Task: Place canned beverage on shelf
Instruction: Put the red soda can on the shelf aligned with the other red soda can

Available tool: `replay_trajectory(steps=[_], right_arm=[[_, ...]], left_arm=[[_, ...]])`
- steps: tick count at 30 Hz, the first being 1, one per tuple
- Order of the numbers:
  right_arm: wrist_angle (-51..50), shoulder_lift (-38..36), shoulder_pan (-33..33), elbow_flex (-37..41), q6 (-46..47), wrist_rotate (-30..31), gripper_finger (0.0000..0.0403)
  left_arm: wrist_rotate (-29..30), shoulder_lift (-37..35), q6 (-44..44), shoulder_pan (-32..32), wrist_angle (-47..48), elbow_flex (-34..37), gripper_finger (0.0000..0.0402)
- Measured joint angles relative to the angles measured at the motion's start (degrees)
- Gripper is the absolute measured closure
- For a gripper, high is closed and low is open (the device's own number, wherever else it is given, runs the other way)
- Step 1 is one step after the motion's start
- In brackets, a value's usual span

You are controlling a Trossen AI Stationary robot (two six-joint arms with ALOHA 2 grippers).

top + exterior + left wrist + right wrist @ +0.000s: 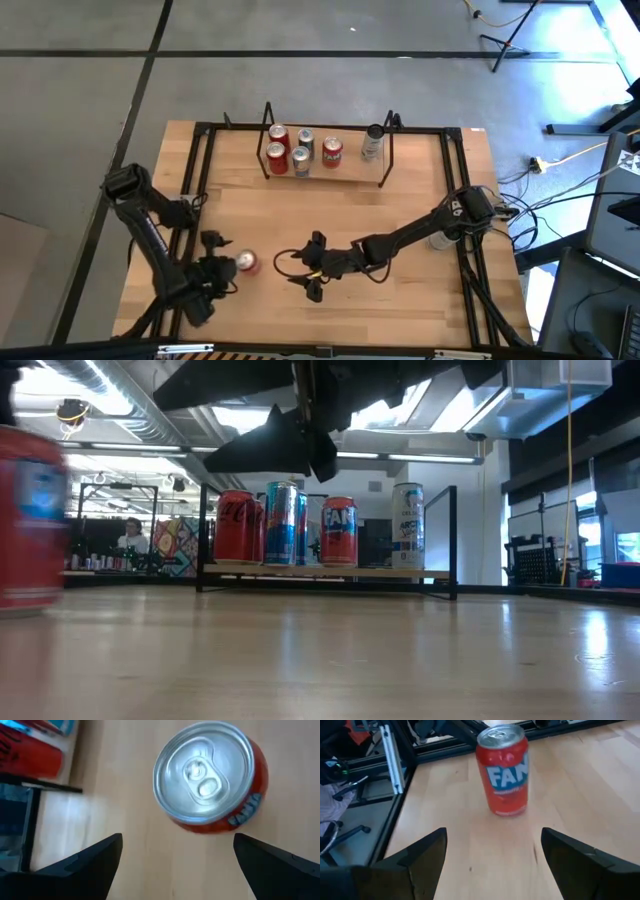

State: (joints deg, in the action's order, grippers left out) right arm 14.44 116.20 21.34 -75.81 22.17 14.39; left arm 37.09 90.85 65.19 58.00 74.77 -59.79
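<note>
A red-orange Fanta can [247,263] stands upright on its base on the wooden table, near the front left. It also shows in the left wrist view [210,775] from above, in the right wrist view [503,770] and in the low view [30,520]. My left gripper [224,266] is open just left of the can and touches nothing [177,839]. My right gripper [314,266] is open and empty to the can's right, pointing at it [493,834]. The shelf [325,176], a black rod rack with a wood floor, stands at the far side and holds several cans [285,525].
Black frame rails [200,150] run along the table's edges. A pale, can-like object [440,238] sits under my right arm near the right rail. There is free room on the shelf floor between the red can [331,152] and the pale can [372,143].
</note>
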Motion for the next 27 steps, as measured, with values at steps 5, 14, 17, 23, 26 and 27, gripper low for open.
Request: replay_trajectory(steps=[5,14,17,23,26,27], right_arm=[[-1.43,0.00,-0.32,0.00,-0.47,1.14,0.0094],[-3.06,1.81,-3.92,0.00,-1.57,8.35,0.0094],[-0.55,4.07,-6.46,0.01,-1.55,8.41,0.0094],[9.70,8.46,-10.39,-1.16,-1.51,6.11,0.0094],[9.46,10.57,-11.07,-4.57,-1.66,5.53,0.0094],[9.66,11.31,-11.09,-5.71,-1.90,5.53,0.0094]], left_arm=[[2.65,0.00,-4.21,-5.25,-2.78,0.00,0.0031],[0.96,0.00,-4.25,-8.13,-9.21,0.03,0.0031],[0.00,0.00,-3.86,-8.00,-13.67,0.04,0.0031],[-3.88,0.19,5.67,-6.35,-17.69,0.04,0.0031],[2.13,0.39,13.25,-5.02,-18.20,0.53,0.0031],[3.91,0.39,16.76,-5.01,-18.05,0.85,0.0031]])
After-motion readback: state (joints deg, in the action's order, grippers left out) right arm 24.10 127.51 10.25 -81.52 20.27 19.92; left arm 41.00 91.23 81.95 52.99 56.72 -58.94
